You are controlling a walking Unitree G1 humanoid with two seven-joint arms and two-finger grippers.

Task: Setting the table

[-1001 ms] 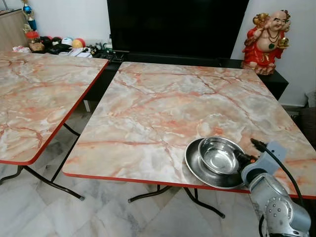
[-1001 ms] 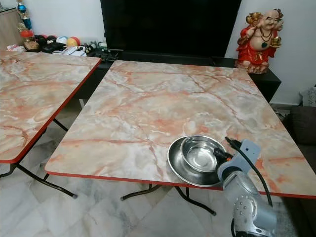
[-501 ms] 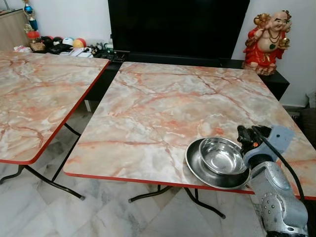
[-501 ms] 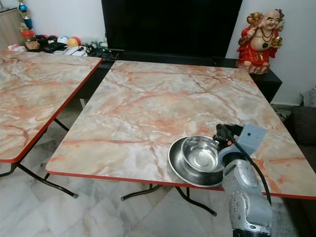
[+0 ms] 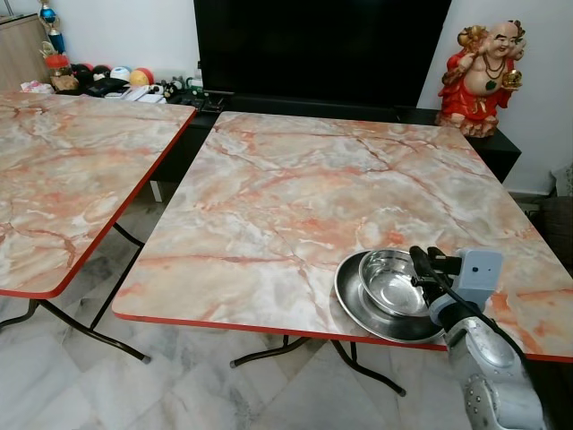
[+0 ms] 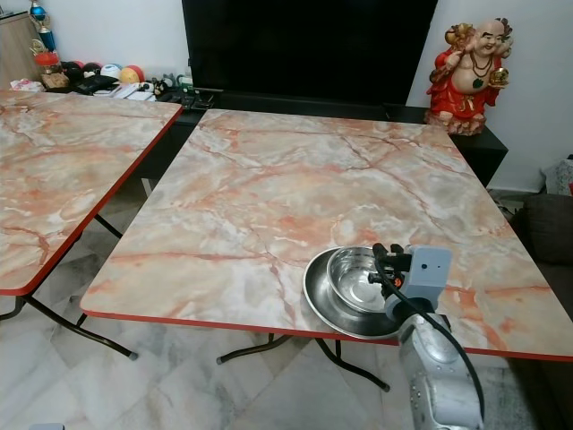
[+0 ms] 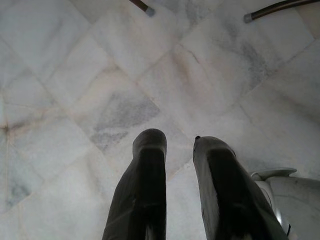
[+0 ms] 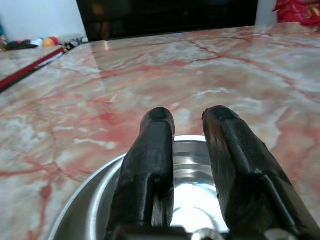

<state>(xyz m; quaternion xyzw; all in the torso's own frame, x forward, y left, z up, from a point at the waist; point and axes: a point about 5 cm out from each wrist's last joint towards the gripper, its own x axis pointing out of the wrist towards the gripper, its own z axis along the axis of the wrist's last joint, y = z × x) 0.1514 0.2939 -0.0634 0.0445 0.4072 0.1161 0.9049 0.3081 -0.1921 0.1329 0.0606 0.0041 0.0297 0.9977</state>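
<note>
Two folding tables with pink-and-orange marbled tops and red edges stand on a pale marble-tile floor [image 5: 54, 376]. The nearer table [image 5: 313, 197] is in the middle of the scene; the second table [image 5: 63, 170] sits to its left, with a gap between them. Behind both, a large black television screen [image 5: 322, 45] stands on a low black cabinet [image 5: 501, 148]. At the cabinet's right end is a red and gold laughing figurine [image 5: 483, 76]. Far left along the back wall lies a cluster of small colourful objects [image 5: 107, 82], too small to identify.

On the nearer table, close to its front right edge, a shallow steel plate [image 5: 354, 300] lies flat, with a round steel bowl [image 5: 389, 282] sitting upright inside it, mouth facing up. Both are round, so neither has a long axis. Nothing else rests on this tabletop.

The right gripper [image 5: 421, 266], at the end of a silver arm rising from the lower right, reaches over the bowl's right rim. In the right wrist view its two black fingers [image 8: 150, 165] sit slightly apart above the bowl's shiny interior, gripping nothing.

The left gripper [image 7: 172, 145] hangs idle over the floor, its fingers also parted a little and empty, near two dark table feet [image 7: 147, 7].
</note>
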